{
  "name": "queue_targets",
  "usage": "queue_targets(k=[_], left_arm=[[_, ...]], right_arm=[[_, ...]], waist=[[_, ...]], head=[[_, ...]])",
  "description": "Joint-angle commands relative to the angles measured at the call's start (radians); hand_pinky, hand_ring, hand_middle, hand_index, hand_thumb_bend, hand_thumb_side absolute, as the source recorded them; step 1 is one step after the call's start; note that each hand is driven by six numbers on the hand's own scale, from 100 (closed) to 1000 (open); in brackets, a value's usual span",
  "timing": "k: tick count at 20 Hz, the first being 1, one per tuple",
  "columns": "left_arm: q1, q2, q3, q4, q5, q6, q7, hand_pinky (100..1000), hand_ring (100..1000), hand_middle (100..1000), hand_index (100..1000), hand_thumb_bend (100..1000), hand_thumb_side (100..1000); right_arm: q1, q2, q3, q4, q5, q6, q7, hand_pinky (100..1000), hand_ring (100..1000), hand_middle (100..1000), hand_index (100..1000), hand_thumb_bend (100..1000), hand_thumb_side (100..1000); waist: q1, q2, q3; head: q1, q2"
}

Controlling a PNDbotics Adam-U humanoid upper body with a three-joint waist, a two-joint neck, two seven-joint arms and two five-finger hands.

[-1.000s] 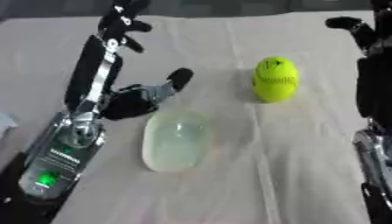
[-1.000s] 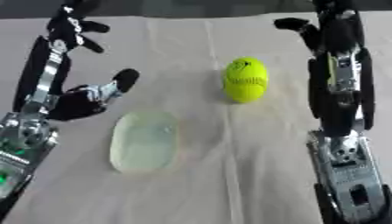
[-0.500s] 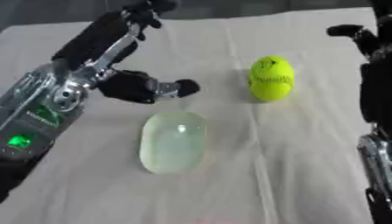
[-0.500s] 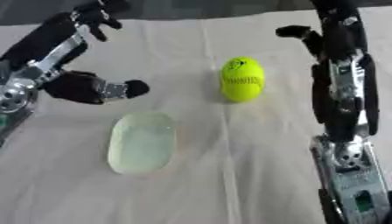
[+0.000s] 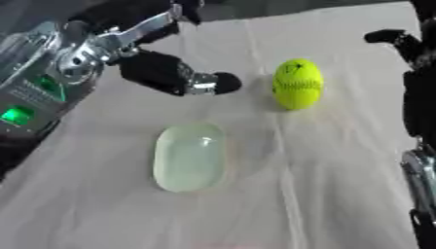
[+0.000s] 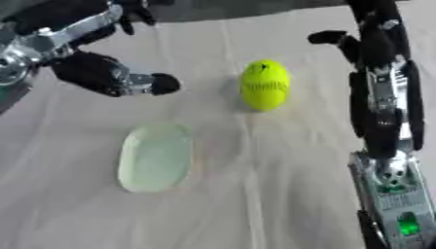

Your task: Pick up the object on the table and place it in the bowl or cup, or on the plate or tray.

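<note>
A yellow-green ball (image 5: 297, 83) lies on the cloth-covered table (image 5: 332, 185), right of centre. A pale green, see-through oval plate (image 5: 189, 156) lies nearer, to the ball's front left, with nothing on it. My left hand (image 5: 163, 73) hovers left of the ball and beyond the plate, fingers relaxed and pointing toward the ball, a short gap away and holding nothing. My right hand (image 6: 368, 35) shows at the upper right, beyond and right of the ball, partly cut off by the top edge.
My left forearm (image 5: 51, 82), with a green light, fills the upper left. My right forearm (image 6: 388, 146) runs down the right side. The cloth's far edge (image 5: 281, 14) runs along the top.
My left forearm has swung up and leftward, and the left hand has shifted right, closer to the ball. The right hand dropped slightly. Ball and plate have not moved.
</note>
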Motion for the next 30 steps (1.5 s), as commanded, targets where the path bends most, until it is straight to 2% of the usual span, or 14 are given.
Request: queue_targets(k=[1, 7, 13, 19, 30], left_arm=[[-0.052, 0.002, -0.016, 0.028, 0.017, 0.008, -0.027, 630, 794, 1000, 991, 607, 857], [-0.147, -0.053, -0.046, 0.117, 0.038, 0.007, -0.035, 629, 789, 1000, 990, 589, 868], [-0.201, -0.105, -0.061, 0.171, 0.036, -0.005, -0.033, 625, 786, 1000, 990, 575, 876], [-0.224, -0.147, -0.063, 0.247, 0.019, -0.012, -0.021, 621, 783, 1000, 989, 568, 882], [-0.210, -0.191, -0.065, 0.336, -0.023, -0.045, 0.010, 625, 786, 1000, 989, 561, 891]], right_arm=[[-0.007, -0.012, 0.004, -0.009, -0.002, 0.001, 0.004, 675, 988, 946, 1000, 100, 941], [-0.009, -0.015, 0.006, -0.011, 0.000, 0.004, 0.004, 670, 984, 944, 1000, 100, 933], [-0.019, -0.012, 0.007, -0.014, 0.003, 0.008, 0.003, 666, 980, 942, 1000, 100, 929], [-0.034, -0.008, 0.005, -0.019, 0.005, 0.012, -0.005, 666, 978, 940, 1000, 100, 922], [-0.055, -0.005, -0.010, -0.034, 0.022, 0.021, -0.042, 663, 972, 936, 1000, 100, 914]], waist=[[0.002, -0.022, -0.006], [0.024, -0.023, -0.030], [0.037, -0.024, -0.053], [0.048, -0.022, -0.077], [0.059, -0.010, -0.103]], head=[[0.013, 0.005], [0.010, 0.015], [0.009, 0.024], [0.009, 0.036], [0.011, 0.047]])
